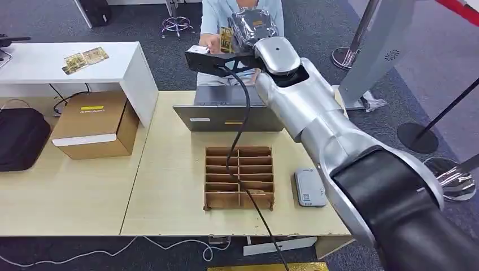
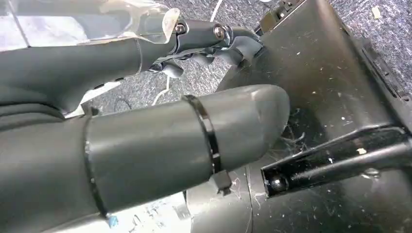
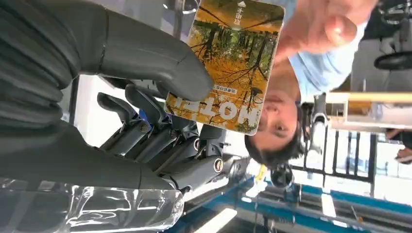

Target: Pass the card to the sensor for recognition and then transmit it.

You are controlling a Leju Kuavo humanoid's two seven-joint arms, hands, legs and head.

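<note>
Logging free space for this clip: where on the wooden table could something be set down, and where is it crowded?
Bare tabletop lies left of the cardboard divider tray, up to the cardboard box, and along the near edge of the wooden table. It is crowded at the back by the laptop, and right of the tray by the grey reader.

Card (image 3: 228, 63) orange-yellow autumn trees; tan divider box (image 1: 239, 177); grey sensor (image 1: 309, 187).

**R arm out, L arm down**

Silver right arm (image 1: 316, 121) reaches fwd & up, away from the body. Grey right hand (image 3: 145, 97) pinches yellow-orange printed card (image 3: 228, 63) w/ thick thumb vs dark fingers (image 3: 160, 136). Grey left hand (image 2: 160, 145) hangs low, fingers (image 2: 204, 36) curled, holding nothing.
</note>
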